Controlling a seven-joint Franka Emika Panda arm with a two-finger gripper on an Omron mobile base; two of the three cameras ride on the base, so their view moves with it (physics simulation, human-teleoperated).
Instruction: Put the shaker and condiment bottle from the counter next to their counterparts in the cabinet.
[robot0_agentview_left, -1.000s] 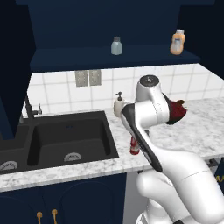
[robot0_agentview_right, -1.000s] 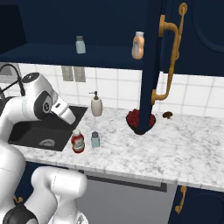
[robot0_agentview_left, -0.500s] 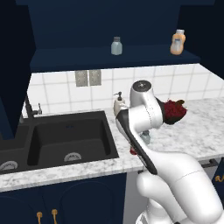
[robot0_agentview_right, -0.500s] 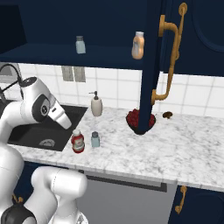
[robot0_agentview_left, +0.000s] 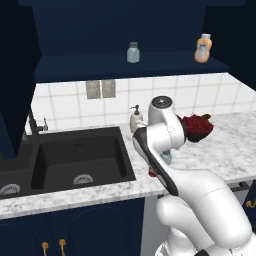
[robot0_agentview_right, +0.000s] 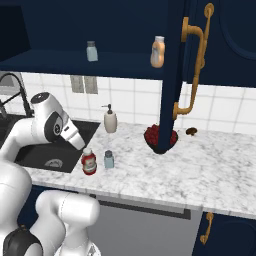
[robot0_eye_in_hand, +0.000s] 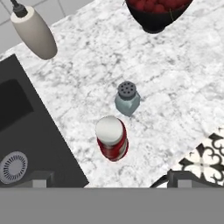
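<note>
The red bottle (robot0_eye_in_hand: 112, 143) and the shaker (robot0_eye_in_hand: 127, 99) stand upright on the counter (robot0_eye_in_hand: 175, 83), just beside each other and near its front edge, to the right of the sink (robot0_agentview_left: 80, 160); neither is touched. Over the last second the arm has swung its wrist in from the right and lowered it, so the hand now looks almost straight down on the pair, with the bottle's pale cap nearly centred between the two fingertips (robot0_eye_in_hand: 43, 177). The gripper (robot0_eye_in_hand: 111, 181) is spread as wide as it goes and holds nothing. That probably makes the bottle the first thing to be picked, though from above I cannot tell how far over the cap the tips hang. Behind the pair are the soap dispenser (robot0_eye_in_hand: 34, 31) and a dark bowl of red fruit (robot0_agentview_right: 161, 137). Up on the cabinet shelf (robot0_agentview_left: 125, 65) the second shaker (robot0_agentview_left: 133, 52) and the orange bottle (robot0_agentview_left: 202, 48) wait well apart, with the door (robot0_agentview_right: 175, 75) open, so both transfers are yet to be done.
</note>
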